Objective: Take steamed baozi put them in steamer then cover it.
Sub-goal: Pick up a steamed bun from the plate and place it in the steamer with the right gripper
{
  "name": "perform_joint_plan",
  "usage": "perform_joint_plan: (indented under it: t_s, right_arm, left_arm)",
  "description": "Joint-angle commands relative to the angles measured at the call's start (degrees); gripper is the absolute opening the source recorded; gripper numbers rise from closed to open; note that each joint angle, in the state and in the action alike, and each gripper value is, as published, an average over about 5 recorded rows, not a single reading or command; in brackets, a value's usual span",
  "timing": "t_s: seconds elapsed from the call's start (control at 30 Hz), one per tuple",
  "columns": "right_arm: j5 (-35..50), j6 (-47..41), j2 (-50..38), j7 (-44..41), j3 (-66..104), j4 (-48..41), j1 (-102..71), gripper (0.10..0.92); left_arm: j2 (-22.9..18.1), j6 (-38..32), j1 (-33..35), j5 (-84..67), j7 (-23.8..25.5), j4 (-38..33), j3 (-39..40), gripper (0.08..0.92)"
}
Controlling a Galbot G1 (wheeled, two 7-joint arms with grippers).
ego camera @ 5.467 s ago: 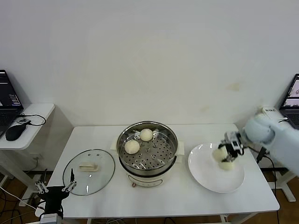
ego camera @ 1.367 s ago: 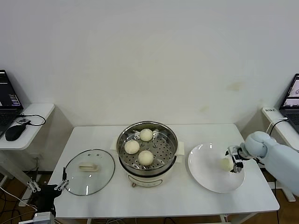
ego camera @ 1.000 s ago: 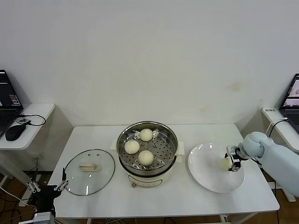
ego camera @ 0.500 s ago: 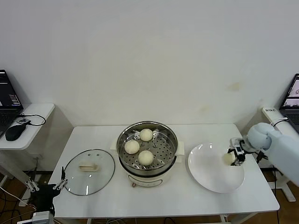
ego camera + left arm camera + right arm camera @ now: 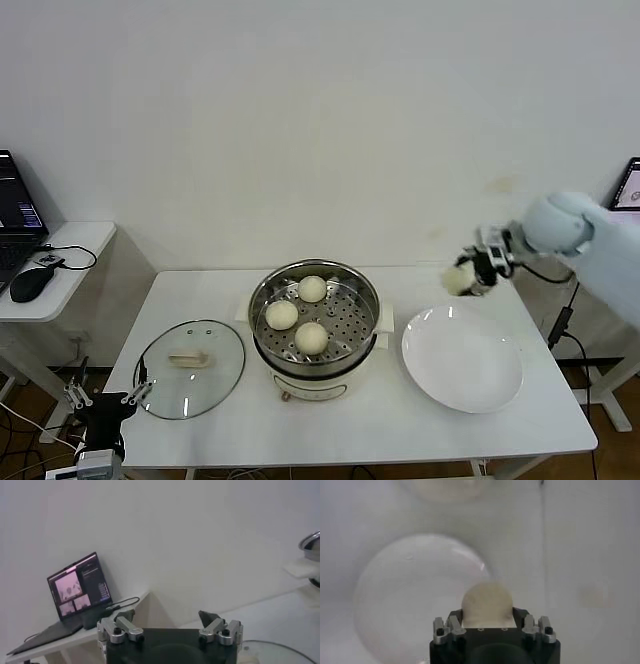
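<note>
three buns (image 5: pixel 300 313) sit on the perforated tray inside the steamer (image 5: pixel 315 318), and a fourth bun (image 5: pixel 458 279) is now in the air. half a second ago that fourth bun was low over the far right part of the plate (image 5: pixel 462 358), gripped by the right gripper (image 5: pixel 470 275); a second ago it rested on the plate itself. it has since been raised and carried toward the steamer, and now hangs above the table beyond the plate's far edge, to the right of the steamer and well apart from it. the plate is left bare.

right gripper: closed around the fourth bun, fingers pressing its sides; the right wrist view shows the bun (image 5: pixel 487 604) seated between the fingers with the plate (image 5: pixel 410 595) off to one side.

left gripper (image 5: pixel 170 628): parked well above table height just off the front left corner of the table, left of the steamer, jaws spread apart and holding nothing. it has not moved in any way that matters.

lid (image 5: pixel 190 366): lying flat on the table just left of the steamer, handle up, untouched.

assessment: the last bun is lifted clear, so loading is nearly done. remaining, in my judgement: carry this bun over the steamer, set it in the free part of the tray, then fit the lid. the bun is soft, so too firm a grip could dent it.
</note>
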Motion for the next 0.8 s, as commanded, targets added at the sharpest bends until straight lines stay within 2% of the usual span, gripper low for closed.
perform_joint_plan:
  t_s: [0.03,0.2,0.37,0.8]
  right_arm:
    - [13.75,-7.99,15.17,4.16,-11.57,2.08,14.61,0.636]
    - [16.51,-11.54,21.52,6.80,-12.44,0.45,11.41,0.636]
    - [15.58,-14.39,25.91,8.31,-12.85,-1.83,6.95,0.636]
    - [9.19,-14.71,27.38,8.85,-12.82,-6.18,-1.62,0.636]
  left_arm:
    - [-0.31,0.05,-0.28,0.03,0.04,0.00,-0.06,0.823]
    - [-0.69,0.09,-0.34,0.00,0.03,-0.02,-0.26,0.823]
    - [-0.66,0.09,-0.10,-0.10,0.06,-0.34,-1.09,0.823]
    - [-0.93,-0.06,0.06,-0.12,-0.09,-0.38,-1.60,0.823]
